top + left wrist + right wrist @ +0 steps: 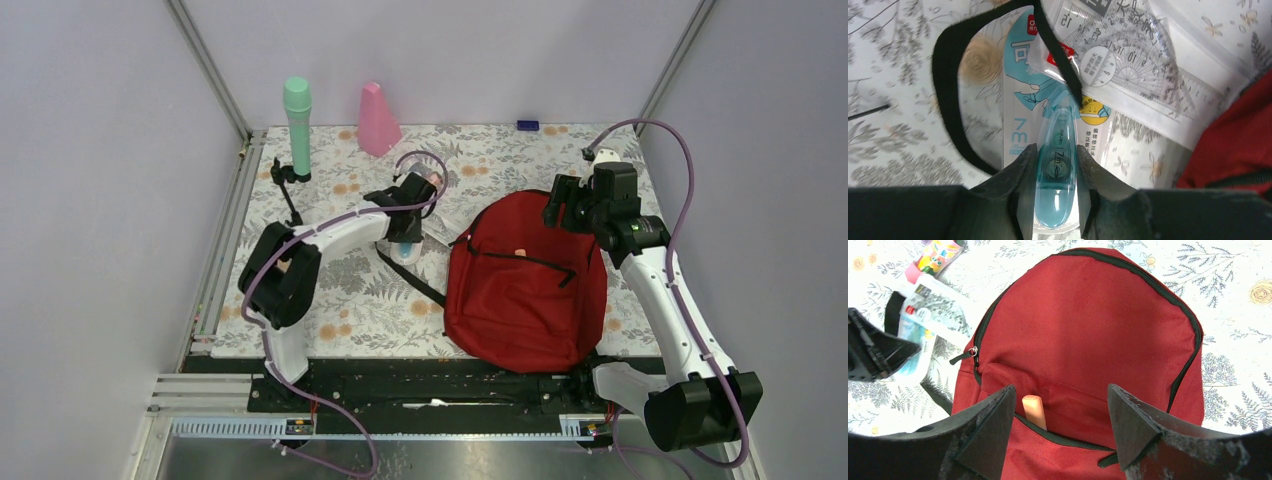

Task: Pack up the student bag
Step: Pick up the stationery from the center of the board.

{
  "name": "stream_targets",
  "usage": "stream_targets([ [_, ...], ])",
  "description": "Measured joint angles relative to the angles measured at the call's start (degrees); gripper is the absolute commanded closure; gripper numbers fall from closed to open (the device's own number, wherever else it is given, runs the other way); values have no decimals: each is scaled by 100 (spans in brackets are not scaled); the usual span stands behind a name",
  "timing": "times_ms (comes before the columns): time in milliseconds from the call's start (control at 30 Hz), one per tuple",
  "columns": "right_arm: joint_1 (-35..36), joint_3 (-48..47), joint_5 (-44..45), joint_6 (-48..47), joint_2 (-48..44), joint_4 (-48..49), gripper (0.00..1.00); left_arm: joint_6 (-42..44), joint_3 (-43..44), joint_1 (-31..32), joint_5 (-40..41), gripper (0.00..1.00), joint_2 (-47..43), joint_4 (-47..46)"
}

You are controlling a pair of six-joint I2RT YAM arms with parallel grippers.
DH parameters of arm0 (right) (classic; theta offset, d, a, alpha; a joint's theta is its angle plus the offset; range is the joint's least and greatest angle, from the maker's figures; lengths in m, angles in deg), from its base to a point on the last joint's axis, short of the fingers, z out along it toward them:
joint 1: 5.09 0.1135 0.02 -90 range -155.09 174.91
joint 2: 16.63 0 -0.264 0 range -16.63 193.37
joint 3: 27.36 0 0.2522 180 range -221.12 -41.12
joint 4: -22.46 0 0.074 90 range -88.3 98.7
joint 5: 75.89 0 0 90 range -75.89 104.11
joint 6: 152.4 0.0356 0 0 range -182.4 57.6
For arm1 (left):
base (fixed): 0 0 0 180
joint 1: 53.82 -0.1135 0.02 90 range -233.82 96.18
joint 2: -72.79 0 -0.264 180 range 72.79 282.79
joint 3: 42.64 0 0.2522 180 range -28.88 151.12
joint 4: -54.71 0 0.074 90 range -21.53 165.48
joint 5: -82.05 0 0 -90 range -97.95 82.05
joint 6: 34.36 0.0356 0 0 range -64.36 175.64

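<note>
Top external view. One red student bag (520,300) lies flat on the floral counter (370,300), right of centre. Its lower edge reaches the counter's near edge and its right side is close to the right edge. Two arms are present. The left pincer (407,240) points down just left of the bag, and the right pincer (556,208) hangs over the bag's upper right rim. At the far edge stand one green cylinder (297,125) and one pink cone (378,120), well apart from the bag. One small blue item (527,125) lies at the back edge. Open counter shows in the lower left and along the far strip.

Left wrist view. The left pincer (1057,170) is pinching one teal correction-tape pack (1057,150), with a finger pressed to each side. One black strap (948,100) loops across the pack. One clear ruler set (1133,65) lies at upper right, and the bag (1243,135) fills the right edge.

Right wrist view. The right pincer (1060,390) is spread wide above the bag (1088,315), touching nothing. The front pocket is unzipped, and one peach-coloured object (1033,410) shows inside. One colourful tube (938,252) lies at upper left.
</note>
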Motion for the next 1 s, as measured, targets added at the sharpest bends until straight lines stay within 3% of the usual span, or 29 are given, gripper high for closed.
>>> stream_targets([
  [567, 0, 0, -308, 555, -44, 2, 24, 4, -1521, 17, -98, 100, -2618, 1110],
  [833, 66, 533, -1062, 1554, -649, 507, 24, -304, -2085, 208, 11, 100, -4044, 890],
  [1000, 586, 970, -1211, 2194, -772, 918, 24, -409, -2291, 457, 76, 100, -4581, 367],
])
